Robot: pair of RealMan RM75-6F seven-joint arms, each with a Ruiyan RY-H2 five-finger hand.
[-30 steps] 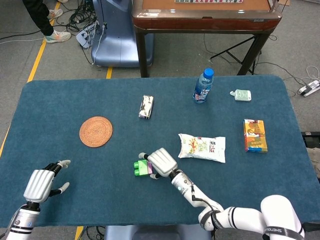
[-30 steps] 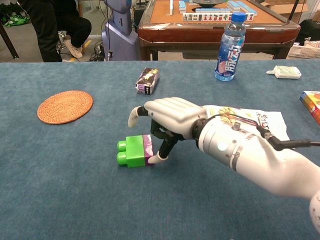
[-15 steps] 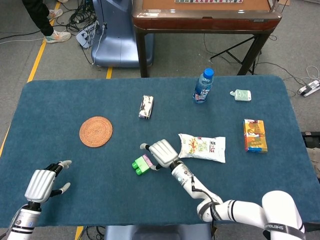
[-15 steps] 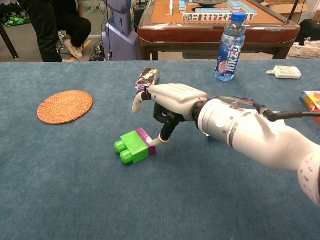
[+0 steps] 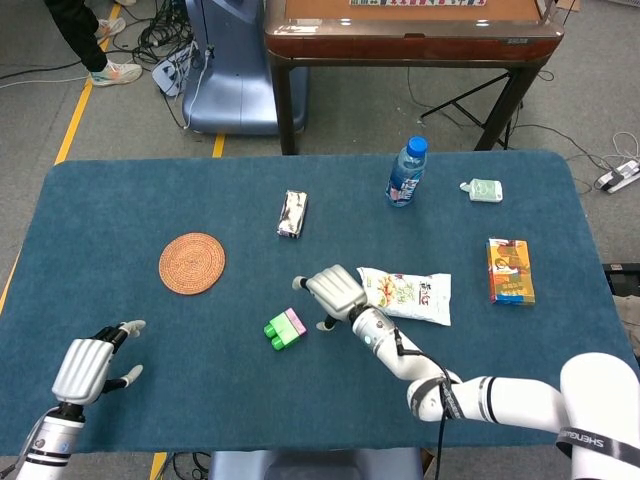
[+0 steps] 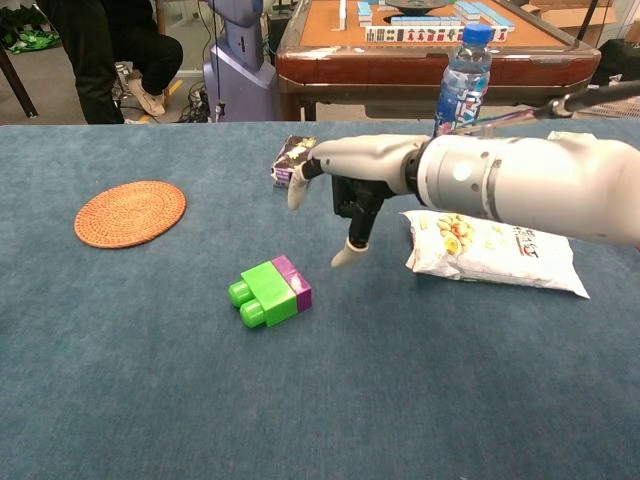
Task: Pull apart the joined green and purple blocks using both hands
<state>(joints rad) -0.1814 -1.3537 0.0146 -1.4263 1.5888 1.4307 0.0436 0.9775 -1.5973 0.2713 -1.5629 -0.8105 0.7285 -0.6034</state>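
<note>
The joined green and purple blocks (image 5: pixel 285 328) (image 6: pixel 271 292) lie on the blue table, turned at an angle, green half toward the left and purple half toward the right. My right hand (image 5: pixel 335 290) (image 6: pixel 352 190) hovers above and to the right of them, fingers apart, holding nothing and clear of the blocks. My left hand (image 5: pixel 88 365) hovers near the table's front left corner, fingers spread and empty; the chest view does not show it.
A snack bag (image 5: pixel 405 294) (image 6: pixel 490 246) lies just right of my right hand. A woven coaster (image 5: pixel 192 262) (image 6: pixel 130 212), a small wrapped packet (image 5: pixel 291 213) (image 6: pixel 295 160), a water bottle (image 5: pixel 405 171) (image 6: pixel 459 92), a coloured box (image 5: pixel 510 270) and a small white item (image 5: pixel 483 189) lie around.
My right hand moved off the blocks and rose up and to the right. The blocks were turned askew and now lie alone. The left hand barely moved.
</note>
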